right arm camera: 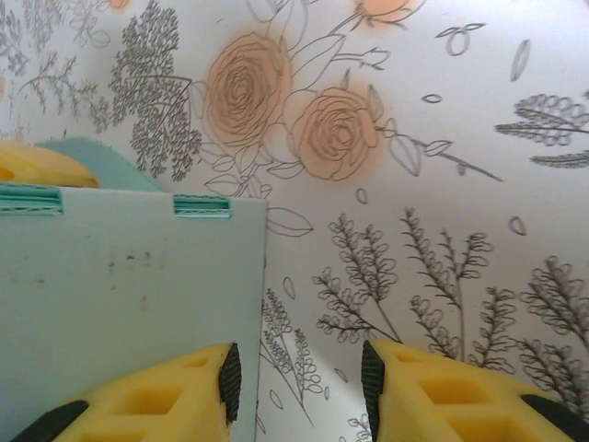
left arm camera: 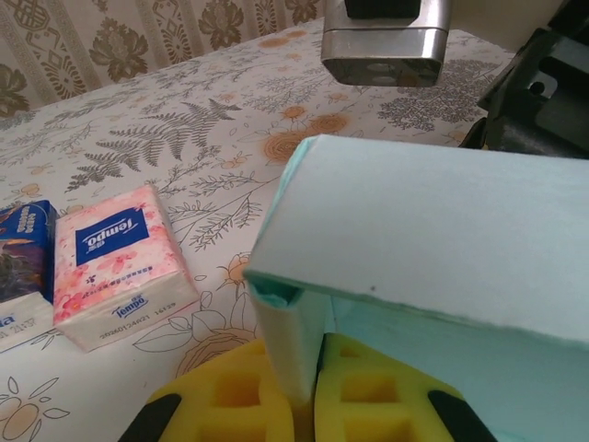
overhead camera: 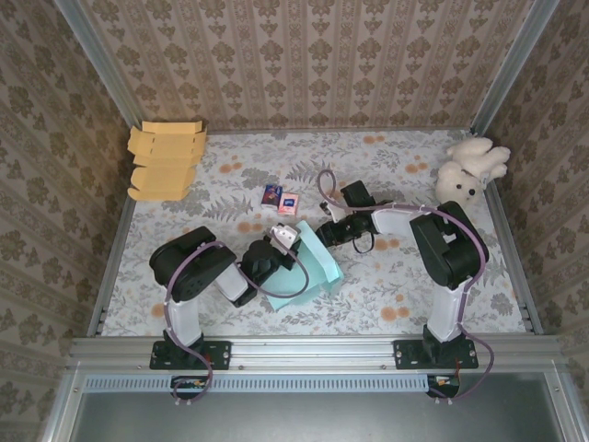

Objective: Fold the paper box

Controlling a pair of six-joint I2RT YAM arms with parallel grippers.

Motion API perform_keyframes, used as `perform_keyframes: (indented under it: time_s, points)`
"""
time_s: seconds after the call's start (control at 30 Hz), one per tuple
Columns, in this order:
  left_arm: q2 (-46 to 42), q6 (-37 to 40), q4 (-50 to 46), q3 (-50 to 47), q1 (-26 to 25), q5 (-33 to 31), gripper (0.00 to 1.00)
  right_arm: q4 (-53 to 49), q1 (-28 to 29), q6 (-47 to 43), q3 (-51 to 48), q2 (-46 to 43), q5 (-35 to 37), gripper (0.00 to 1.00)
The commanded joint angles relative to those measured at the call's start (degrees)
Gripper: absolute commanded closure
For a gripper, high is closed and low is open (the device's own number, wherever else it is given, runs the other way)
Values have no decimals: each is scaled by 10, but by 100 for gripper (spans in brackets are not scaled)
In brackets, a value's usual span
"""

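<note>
The paper box [overhead camera: 315, 265] is pale teal and partly folded, lying mid-table between the two arms. My left gripper [overhead camera: 291, 247] is shut on one of its upright folded walls. In the left wrist view the yellow fingers [left arm camera: 230, 396] pinch that wall from both sides, and the box's wide panel [left arm camera: 433, 230] slopes above them. My right gripper [overhead camera: 329, 232] stands open at the box's far edge. In the right wrist view, the right gripper [right arm camera: 299, 378] has its left finger over a flat slotted box panel [right arm camera: 120, 276] and its right finger over bare tablecloth, with nothing held.
Two tissue packs lie just beyond the box, one pink [overhead camera: 288, 203] [left arm camera: 115, 262] and one blue [overhead camera: 271, 194] [left arm camera: 23, 239]. An unfolded yellow cardboard box [overhead camera: 166, 161] sits at the back left. A white plush toy [overhead camera: 469, 170] is at the back right. Patterned walls enclose the table.
</note>
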Motion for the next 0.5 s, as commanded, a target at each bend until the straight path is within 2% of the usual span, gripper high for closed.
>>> perform_keyframes:
  time_s: [0.0, 0.23, 0.47]
  points:
    - [17, 10, -36, 19, -27, 58, 100, 75, 16, 51, 0, 7, -13, 58]
    - [23, 4, -47, 27, -27, 48, 100, 87, 18, 56, -1, 0, -18, 59]
    - [24, 2, -53, 33, -28, 52, 100, 105, 38, 20, -2, 0, -93, 60]
